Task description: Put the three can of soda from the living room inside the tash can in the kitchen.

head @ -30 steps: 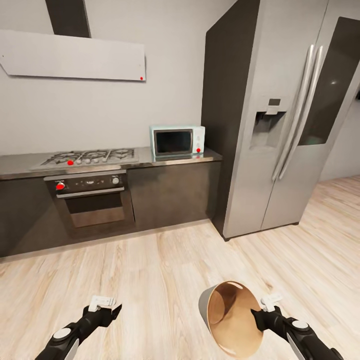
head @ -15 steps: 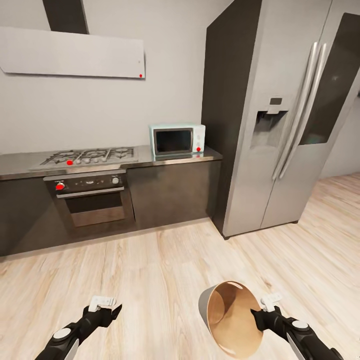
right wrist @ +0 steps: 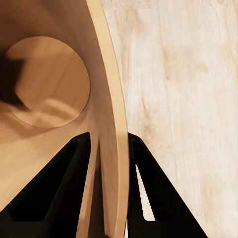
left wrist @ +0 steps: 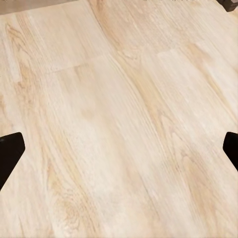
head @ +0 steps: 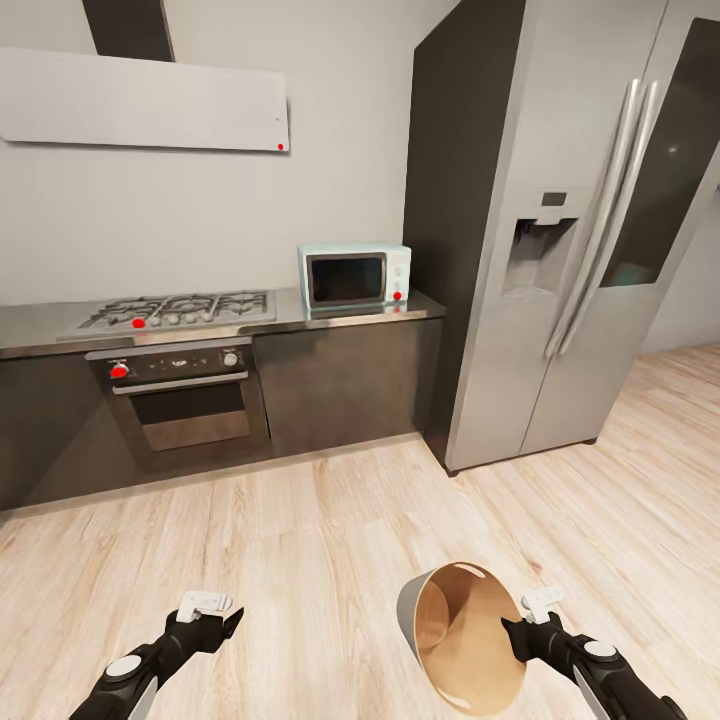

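1. We're facing the kitchen (head: pixel 250 380): dark grey cabinets run along the left half of the head frame, under a grey wall.
2. Gas hob (head: pixel 175 310) sits on the table (head: pixel 40 335) at mid-left, with the built-in oven (head: pixel 185 400) directly below it.
3. Mint-green microwave (head: pixel 355 278) stands on the table's right end, just beside the tall steel fridge (head: pixel 570 230), which takes the upper right of the frame.
4. Range hood (head: pixel 140 100) is a pale flat panel at upper left, with a dark chimney above it.
5. Pale wood floor (head: pixel 300 560) covers the lower half of the frame.
6. Tash can (head: pixel 465 640) is at lower centre-right of the head frame, held off the floor and tilted so its brown-copper inside faces us; grey outside shows along its left edge.
7. Right pincer (right wrist: pixel 110 148) is clenched on the tash can's rim: in the right wrist view one finger is inside the wall and one outside, with the round base visible deeper in. No cans visible inside it.
8. Left pincer (head: pixel 208 607) is at lower left of the head frame, released and holding nothing; in the left wrist view its fingertips (left wrist: pixel 10 148) sit wide apart at the frame edges over bare floor.
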### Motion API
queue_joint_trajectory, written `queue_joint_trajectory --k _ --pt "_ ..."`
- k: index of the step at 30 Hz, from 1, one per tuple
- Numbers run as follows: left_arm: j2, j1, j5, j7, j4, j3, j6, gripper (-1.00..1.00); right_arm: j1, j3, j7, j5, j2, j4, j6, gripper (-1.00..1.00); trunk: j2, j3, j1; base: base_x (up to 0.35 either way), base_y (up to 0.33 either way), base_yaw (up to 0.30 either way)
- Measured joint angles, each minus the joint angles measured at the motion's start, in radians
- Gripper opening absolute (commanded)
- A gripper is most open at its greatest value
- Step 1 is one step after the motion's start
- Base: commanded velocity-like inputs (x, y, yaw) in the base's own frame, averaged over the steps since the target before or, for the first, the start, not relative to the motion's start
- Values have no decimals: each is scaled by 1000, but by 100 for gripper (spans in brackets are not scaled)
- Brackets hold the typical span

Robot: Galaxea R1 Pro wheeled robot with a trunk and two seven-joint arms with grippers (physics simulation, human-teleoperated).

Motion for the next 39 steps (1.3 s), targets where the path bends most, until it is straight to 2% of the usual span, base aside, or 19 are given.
queue_joint_trajectory --k 21,39 --pt "-2 0 0 1 2 -1 -2 100 0 0 0 -1 0 2 0 -100 0 0 0 0 0 -7" --pt "-5 0 -1 5 6 -1 -1 100 0 0 2 -2 0 0 1 -100 0 0 0 0 0 -221"
